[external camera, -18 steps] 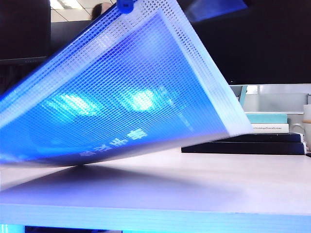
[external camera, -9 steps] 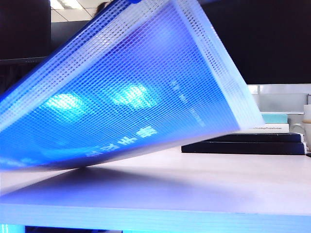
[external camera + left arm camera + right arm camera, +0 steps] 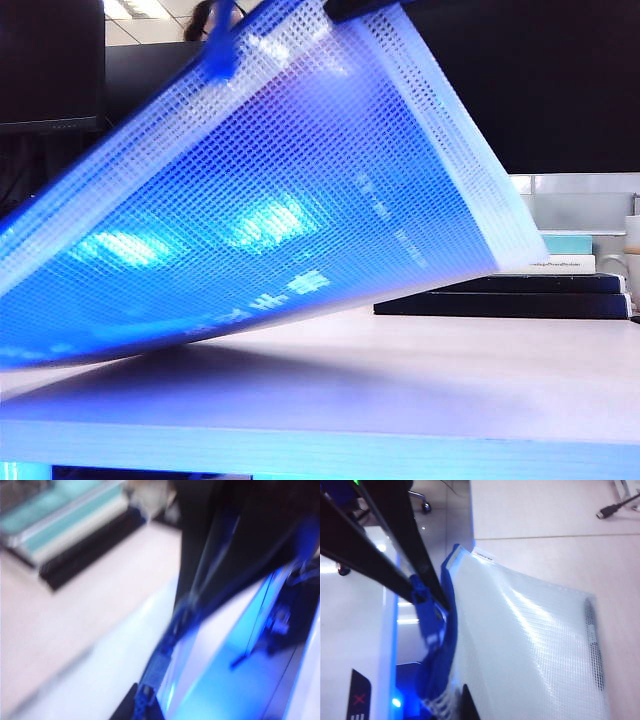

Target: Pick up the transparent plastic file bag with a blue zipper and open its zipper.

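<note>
Item 1, file bag [image 3: 280, 200]: large translucent mesh pouch, lifted off the desk [image 3: 400, 380] and tilted steeply, its low end dipping toward the desk's near left corner, its high edge near the top of the exterior view. Blue light glows through the grid; some printed characters show faintly on the lower part (not legible).

Item 2, zipper [image 3: 447, 630]: bright blue strip along the raised long edge of the bag, seen best in the right wrist view. A blue pull piece [image 3: 220, 55] hangs at that edge in the exterior view.

Item 3, right hand [image 3: 427, 597]: above the bag's raised edge, its two dark fingers [image 3: 405, 535] drawn together on that edge.

Item 4, left hand [image 3: 187, 602]: also up at the bag's edge, in a heavily blurred view; dark fingers [image 3: 200, 545] pressed together, pinching the bag's blue zipper pull (the exact spot is hard to make out).

Item 5, stacked books [image 3: 540, 285]: dark and teal-white volumes lying flat toward the desk's far right side, well apart from the bag's low end.

Item 6, cable plug [image 3: 610, 511]: lies on the desk, apart from the bag, in the right wrist view.
</note>
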### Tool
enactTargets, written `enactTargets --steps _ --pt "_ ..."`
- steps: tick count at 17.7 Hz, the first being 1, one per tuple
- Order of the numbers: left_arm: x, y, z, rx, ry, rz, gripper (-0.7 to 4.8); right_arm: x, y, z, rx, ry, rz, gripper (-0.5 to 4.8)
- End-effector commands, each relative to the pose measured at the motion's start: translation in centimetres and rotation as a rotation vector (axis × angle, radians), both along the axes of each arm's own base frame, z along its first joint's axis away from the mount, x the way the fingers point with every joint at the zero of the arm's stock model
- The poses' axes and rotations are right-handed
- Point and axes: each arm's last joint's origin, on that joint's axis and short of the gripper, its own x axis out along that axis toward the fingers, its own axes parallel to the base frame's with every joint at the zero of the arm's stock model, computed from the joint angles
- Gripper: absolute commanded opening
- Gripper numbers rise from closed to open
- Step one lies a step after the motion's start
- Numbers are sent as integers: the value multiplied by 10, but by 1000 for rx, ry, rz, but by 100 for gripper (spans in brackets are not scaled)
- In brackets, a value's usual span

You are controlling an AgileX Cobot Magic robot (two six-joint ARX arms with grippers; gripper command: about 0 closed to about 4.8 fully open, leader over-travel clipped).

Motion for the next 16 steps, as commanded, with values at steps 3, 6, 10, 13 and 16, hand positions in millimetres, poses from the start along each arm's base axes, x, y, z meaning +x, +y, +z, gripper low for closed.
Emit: enactTargets --steps 3,6,10,13,16 --pt "1 30 -26 383 50 358 -6 4 -4 2 -53 -65 -128 -3" --pt "14 52 -34 488 129 513 -6 5 -10 1 -76 -56 -162 -3" --pt "34 87 -38 590 210 793 -6 8 -26 0 -122 -25 -235 -3" --pt "40 94 -38 534 274 818 26 10 -33 1 -123 -17 -266 -3" --pt "45 82 -34 319 360 620 442 12 -32 -2 -144 -11 -279 -3"
